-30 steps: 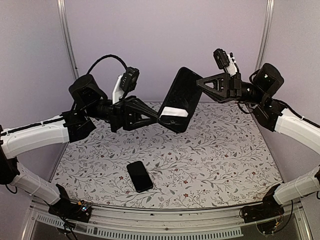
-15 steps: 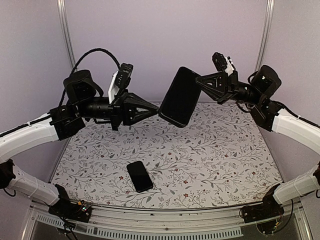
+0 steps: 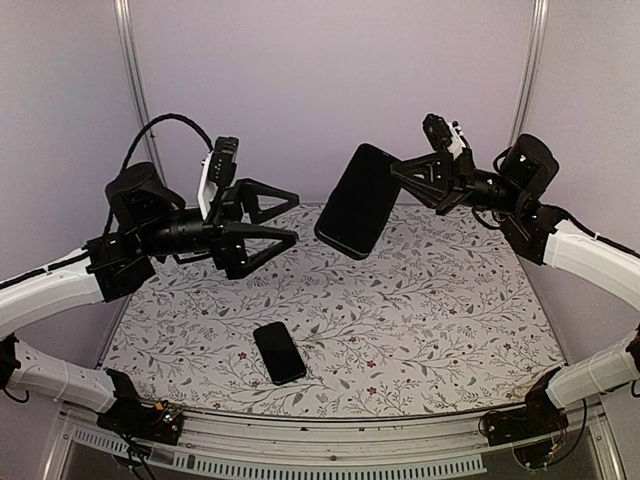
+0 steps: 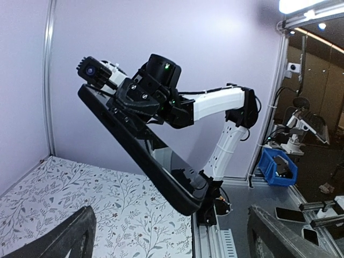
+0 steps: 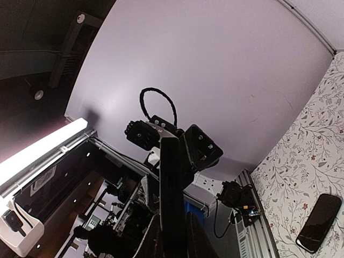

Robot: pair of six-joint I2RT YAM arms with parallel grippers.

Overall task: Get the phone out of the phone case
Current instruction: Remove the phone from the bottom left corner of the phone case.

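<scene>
Leaves phone (image 3: 280,352) bare on counter (image 3: 450,320) at 6 o'clock. Pinches cased phone aloft near 12 o'clock with right end effector (image 3: 398,170). Backs left end effector (image 3: 296,214) off case toward 10 o'clock, spread wide, empty. Suggests extraction unfinished.

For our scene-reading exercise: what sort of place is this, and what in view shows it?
Probably a robotics lab test cell: two white-and-black robot arms, a floral-patterned tabletop boxed in by plain lilac wall panels, and a blue plastic bin among equipment outside.
</scene>
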